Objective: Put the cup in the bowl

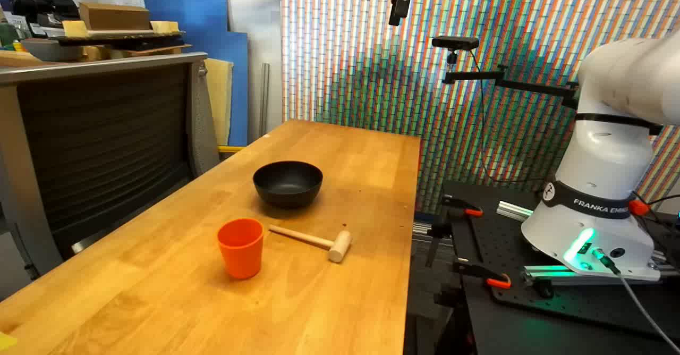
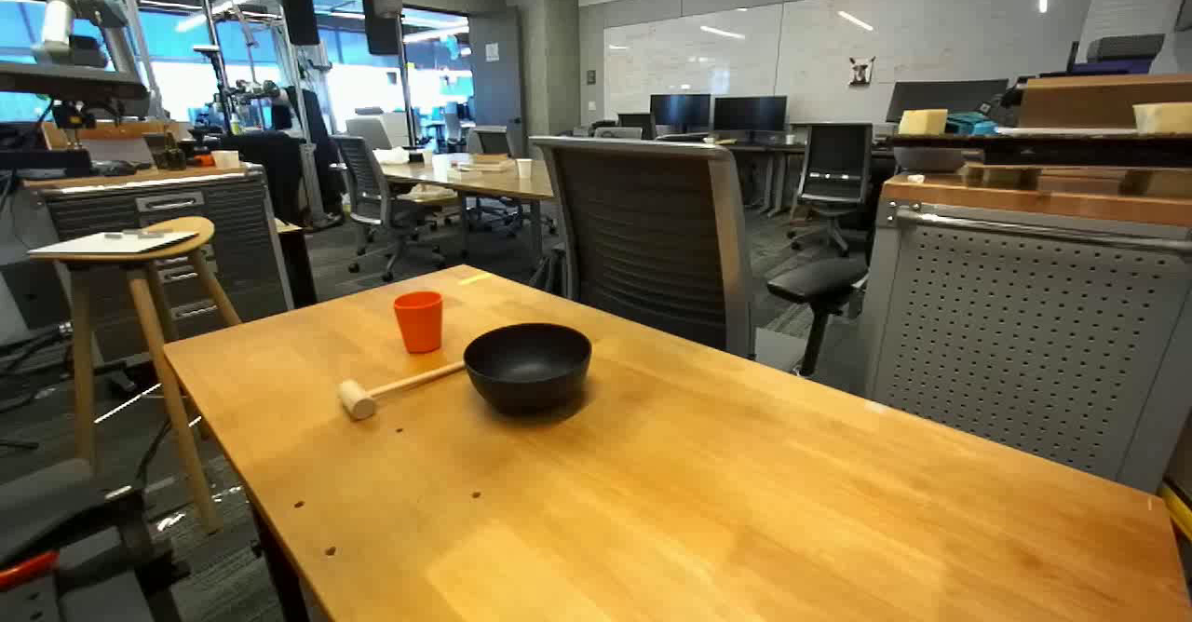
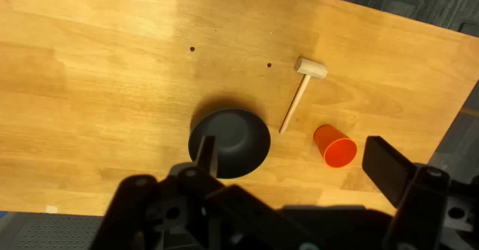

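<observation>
Cup [image 1: 241, 250] mouth up; axis vertical; cropped gripper [image 2: 341, 43] seemingly above.

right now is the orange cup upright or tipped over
Upright: in both exterior views the cup stands on the table, narrower end down, mouth facing up.

My cup [image 1: 241, 253] is plain orange-red, my bowl [image 1: 288, 187] plain blk w/ a slight sheen. The mallet [image 3: 299, 93] is pale wood, approx. beige. Tabletop [image 1: 319, 312]: honey-brn w/ visible grain, plus a few dk holes [image 3: 192, 49] in the wrist view. My gripper [image 2: 342, 38] is mostly blk; my arm [image 1: 611, 158] is white w/ blk bands [image 1: 571, 195], white lettering [image 1: 600, 206] & a brt grn light strip [image 1: 579, 243]. The backdrop [image 1: 340, 52] has narrow vert. stripes in red, orange, green, blue & white, w/ dk dashes across. Chair [image 1: 106, 126]: dk ribbed back, grey frame [image 1: 202, 110]. Cabinet [image 2: 1024, 333]: grey, dotted dk in rows.
</observation>
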Available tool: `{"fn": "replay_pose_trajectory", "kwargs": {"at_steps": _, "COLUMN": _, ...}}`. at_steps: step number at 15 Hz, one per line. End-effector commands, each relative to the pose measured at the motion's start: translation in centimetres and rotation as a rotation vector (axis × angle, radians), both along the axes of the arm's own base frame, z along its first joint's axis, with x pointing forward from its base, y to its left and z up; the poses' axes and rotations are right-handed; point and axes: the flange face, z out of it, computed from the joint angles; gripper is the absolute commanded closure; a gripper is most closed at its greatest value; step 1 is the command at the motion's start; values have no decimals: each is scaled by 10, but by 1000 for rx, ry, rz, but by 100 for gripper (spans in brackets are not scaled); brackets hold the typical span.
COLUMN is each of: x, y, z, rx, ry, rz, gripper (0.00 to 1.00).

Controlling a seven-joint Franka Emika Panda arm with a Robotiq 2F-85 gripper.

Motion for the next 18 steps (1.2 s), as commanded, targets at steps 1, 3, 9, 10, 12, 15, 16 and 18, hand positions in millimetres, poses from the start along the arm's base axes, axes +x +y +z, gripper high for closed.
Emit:
{"fn": "replay_pose_trajectory", "kwargs": {"at_steps": 1, "x": 1, "y": 0, "z": 2, "rx": -1, "ry": -3, "rz": -1, "gripper": 0}}
{"fn": "replay_pose_trajectory", "kwargs": {"at_steps": 3, "x": 1, "y": -1, "z": 6, "rx": -1, "ry": -14, "rz": -1, "gripper": 0}}
{"fn": "replay_pose_trajectory", "kwargs": {"at_steps": 9, "x": 84, "y": 54, "z": -54, "rx": -55, "ry": 41, "rz": 36, "gripper": 0}}
{"fn": "replay_pose_trajectory", "kwargs": {"at_steps": 10, "x": 99, "y": 69, "z": -69, "rx": -62, "ry": 54, "rz": 58, "gripper": 0}}
{"fn": "replay_pose_trajectory", "kwargs": {"at_steps": 12, "x": 128, "y": 102, "z": -100, "rx": -74, "ry": 78, "rz": 105, "gripper": 0}}
{"fn": "replay_pose_trajectory", "kwargs": {"at_steps": 15, "x": 168, "y": 148, "z": -149, "rx": -64, "ry": 140, "rz": 164, "gripper": 0}}
{"fn": "replay_pose_trajectory", "kwargs": {"at_steps": 16, "x": 179, "y": 164, "z": -167, "rx": -61, "ry": 163, "rz": 185, "gripper": 0}}
{"fn": "replay_pose_trajectory", "kwargs": {"at_steps": 18, "x": 201, "y": 196, "z": -199, "rx": -63, "ry": 201, "rz": 225, "gripper": 0}}
